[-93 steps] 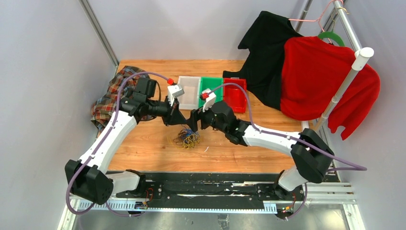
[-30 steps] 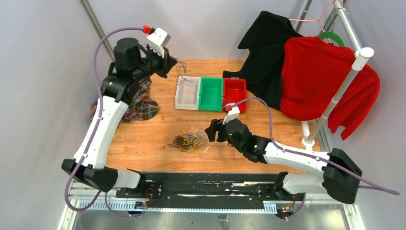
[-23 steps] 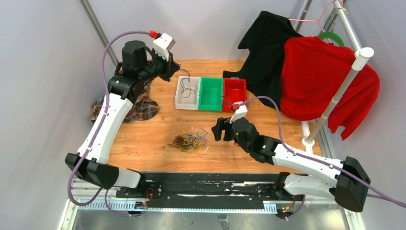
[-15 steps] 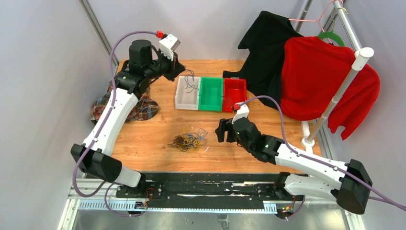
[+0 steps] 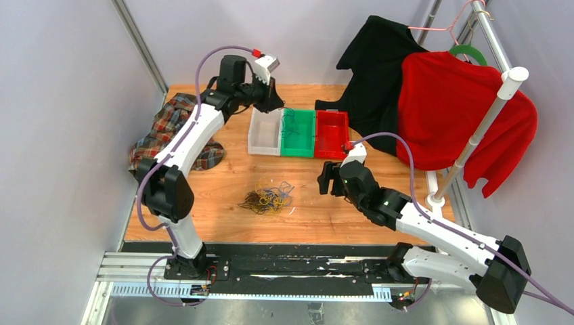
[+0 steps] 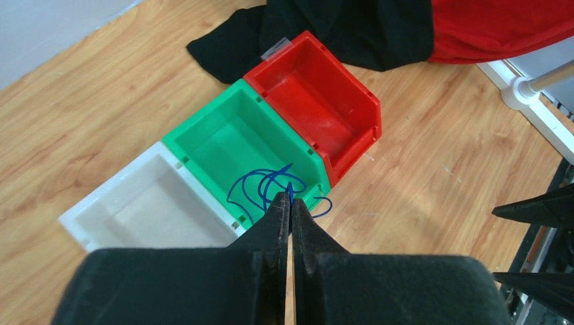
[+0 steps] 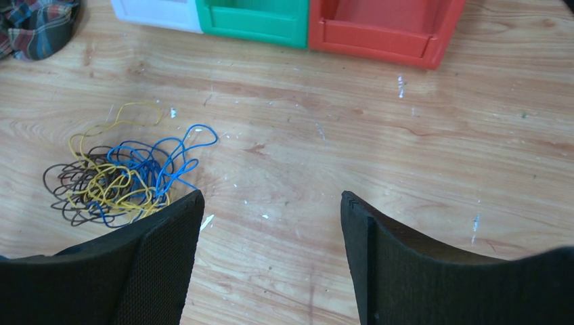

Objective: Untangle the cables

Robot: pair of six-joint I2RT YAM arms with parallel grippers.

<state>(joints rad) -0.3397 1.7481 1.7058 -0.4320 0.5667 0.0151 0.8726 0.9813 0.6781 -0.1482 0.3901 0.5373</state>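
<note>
The tangle of cables [image 5: 266, 198], blue, yellow and dark brown loops, lies on the wooden table; it also shows in the right wrist view [image 7: 118, 179]. My left gripper [image 5: 276, 107] is shut on a single blue cable [image 6: 260, 186], whose loops hang into the green bin [image 6: 223, 132], with one end over its near rim. In the left wrist view the jaws [image 6: 290, 198] are closed on the cable's end. My right gripper [image 5: 325, 179] is open and empty, low over the table to the right of the tangle; the right wrist view [image 7: 271, 196] shows bare wood between its fingers.
A white bin [image 5: 265, 132], the green bin [image 5: 300, 135] and a red bin [image 5: 332, 133] stand in a row at the back. A plaid cloth [image 5: 162, 128] lies at the left. Black [image 5: 379, 68] and red [image 5: 453, 108] garments hang on a rack at the right.
My left gripper has swung right with the blue cable, from over the white bin to over the green bin. My right gripper has drawn back to the right, away from the tangle.
</note>
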